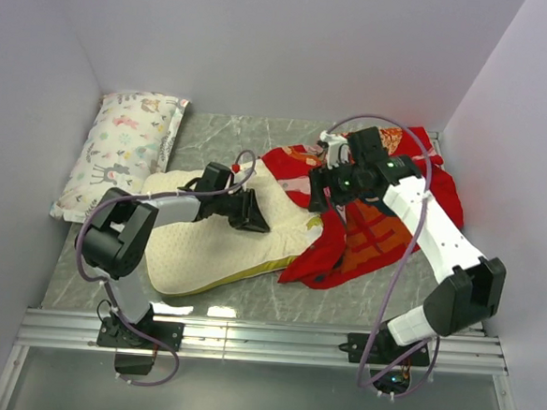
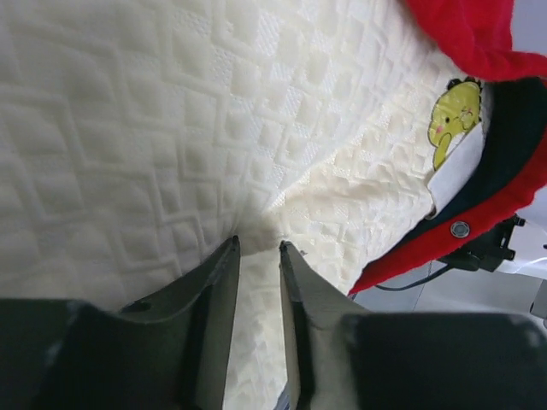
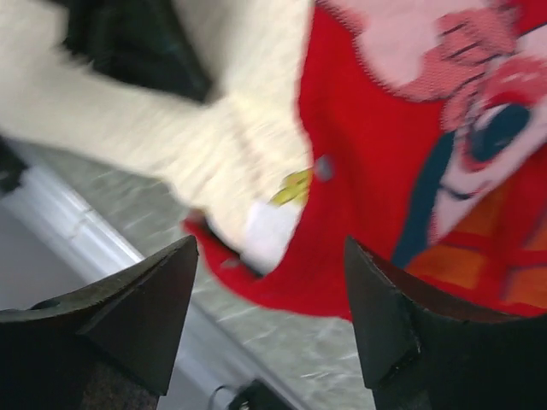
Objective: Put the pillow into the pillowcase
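The cream quilted pillow (image 1: 205,242) lies on the table, its right end with the yellow logo (image 2: 453,115) and white tag (image 3: 269,231) at the mouth of the red pillowcase (image 1: 385,227). My left gripper (image 1: 254,213) is partly open on the pillow (image 2: 256,239) near its middle. My right gripper (image 1: 319,197) is open and empty, held above the pillowcase's left edge (image 3: 367,188) where it meets the pillow. The pillowcase lies crumpled at the right, its cartoon print facing up.
A white animal-print pillow (image 1: 122,152) lies at the back left against the wall. White walls close in the table on the left, back and right. A metal rail (image 1: 264,340) runs along the near edge.
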Robot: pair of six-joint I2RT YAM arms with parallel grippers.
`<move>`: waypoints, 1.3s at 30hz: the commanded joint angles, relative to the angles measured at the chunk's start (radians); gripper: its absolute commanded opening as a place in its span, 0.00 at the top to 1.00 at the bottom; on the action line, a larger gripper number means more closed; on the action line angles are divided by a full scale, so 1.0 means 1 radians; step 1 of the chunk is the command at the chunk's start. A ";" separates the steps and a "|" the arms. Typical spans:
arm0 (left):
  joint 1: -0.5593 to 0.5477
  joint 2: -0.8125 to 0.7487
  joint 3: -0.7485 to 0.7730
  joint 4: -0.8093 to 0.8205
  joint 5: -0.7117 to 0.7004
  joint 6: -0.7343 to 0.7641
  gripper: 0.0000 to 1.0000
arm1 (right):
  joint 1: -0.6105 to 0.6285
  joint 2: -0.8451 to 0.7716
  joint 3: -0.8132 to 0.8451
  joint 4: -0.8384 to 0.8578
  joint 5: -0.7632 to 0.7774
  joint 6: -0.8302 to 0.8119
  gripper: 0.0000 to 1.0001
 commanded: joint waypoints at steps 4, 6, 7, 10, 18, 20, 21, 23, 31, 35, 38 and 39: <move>0.006 -0.078 0.025 -0.058 -0.007 0.075 0.56 | 0.072 0.093 0.049 -0.019 0.270 -0.031 0.12; 0.004 -0.099 0.031 -0.050 -0.015 0.081 0.51 | 0.109 0.112 0.037 -0.050 0.328 -0.043 0.12; 0.004 -0.107 0.029 -0.050 -0.015 0.083 0.48 | 0.114 0.133 0.029 -0.065 0.373 -0.054 0.13; 0.004 -0.142 -0.006 0.063 0.010 0.070 0.46 | 0.117 0.159 0.000 -0.070 0.384 -0.056 0.41; -0.131 -0.129 -0.106 0.680 0.131 -0.262 0.55 | 0.057 0.093 0.067 -0.013 -0.048 0.016 1.00; -0.163 -0.081 -0.092 0.834 0.113 -0.386 0.63 | 0.045 0.075 0.078 0.022 -0.113 0.049 1.00; -0.186 -0.019 -0.084 0.911 0.102 -0.441 0.65 | 0.043 0.072 0.084 0.025 -0.135 0.055 1.00; -0.202 0.061 -0.069 1.107 0.094 -0.623 0.72 | 0.027 0.054 0.069 0.051 -0.188 0.084 1.00; -0.220 0.336 0.061 1.169 -0.013 -0.864 0.79 | -0.001 -0.103 -0.077 0.281 -0.403 0.375 1.00; -0.192 0.348 0.074 0.698 -0.103 -0.700 0.79 | 0.046 -0.118 -0.042 0.395 -0.425 0.524 1.00; -0.185 0.323 0.092 0.380 -0.217 -0.536 0.85 | 0.091 -0.115 -0.011 0.461 -0.409 0.648 1.00; -0.183 0.316 0.088 0.334 -0.240 -0.514 0.85 | 0.105 -0.123 -0.008 0.479 -0.399 0.703 1.00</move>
